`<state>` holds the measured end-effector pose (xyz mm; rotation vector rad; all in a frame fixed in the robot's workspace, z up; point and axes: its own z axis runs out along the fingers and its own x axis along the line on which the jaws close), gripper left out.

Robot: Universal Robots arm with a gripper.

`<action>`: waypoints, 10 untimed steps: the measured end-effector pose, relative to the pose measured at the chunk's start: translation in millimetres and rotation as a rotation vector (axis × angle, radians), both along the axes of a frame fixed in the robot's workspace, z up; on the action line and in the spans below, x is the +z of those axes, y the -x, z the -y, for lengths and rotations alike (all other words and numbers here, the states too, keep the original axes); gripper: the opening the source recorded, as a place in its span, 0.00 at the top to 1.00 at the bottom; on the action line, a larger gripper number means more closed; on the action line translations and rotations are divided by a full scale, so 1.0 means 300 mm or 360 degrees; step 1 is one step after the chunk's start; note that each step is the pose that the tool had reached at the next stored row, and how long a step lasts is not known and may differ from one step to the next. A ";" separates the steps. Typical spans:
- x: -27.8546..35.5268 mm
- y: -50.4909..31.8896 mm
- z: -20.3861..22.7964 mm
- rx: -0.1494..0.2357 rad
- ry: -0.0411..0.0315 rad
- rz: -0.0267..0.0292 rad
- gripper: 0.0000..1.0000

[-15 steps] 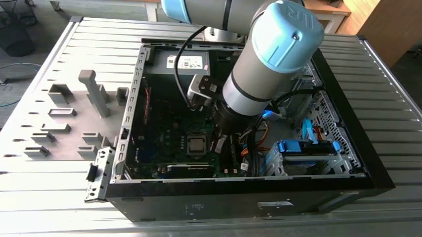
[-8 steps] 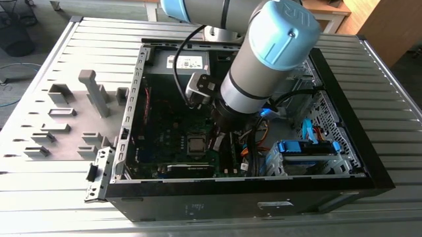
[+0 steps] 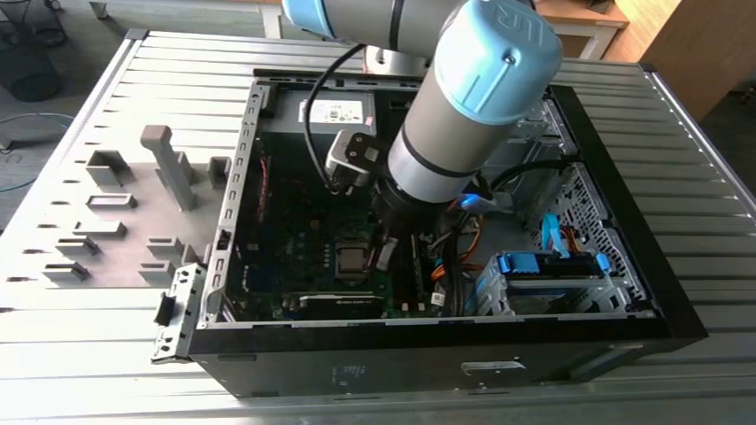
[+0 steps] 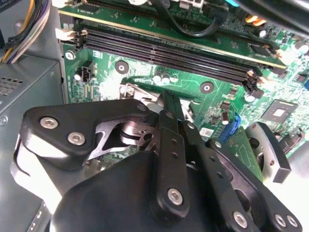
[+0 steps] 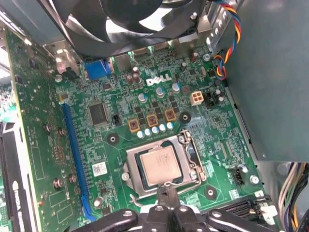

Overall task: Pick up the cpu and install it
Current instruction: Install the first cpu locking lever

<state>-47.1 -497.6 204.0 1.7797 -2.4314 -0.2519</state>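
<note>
Closed, empty pincer [image 5: 167, 189] hovers beside cpu [image 5: 160, 165] seated in its socket frame [image 5: 161, 166].

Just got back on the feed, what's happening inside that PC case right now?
The arm is reaching down into the open computer case, its hand right at the edge of the motherboard's socket. The cpu already lies in the socket frame, silvery top up, and the hand's closed fingertips sit at the chip's near edge rather than holding it. In the exterior view, the grey holder blocks sit on the table at that view's left.
</note>
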 end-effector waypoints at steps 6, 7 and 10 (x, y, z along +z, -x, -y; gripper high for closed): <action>0.000 0.018 -0.002 0.0000 0.0006 0.00165 0.89; 0.000 0.021 -0.002 0.0000 0.0006 0.00193 0.89; 0.000 0.028 -0.003 0.0000 0.0008 0.00276 0.89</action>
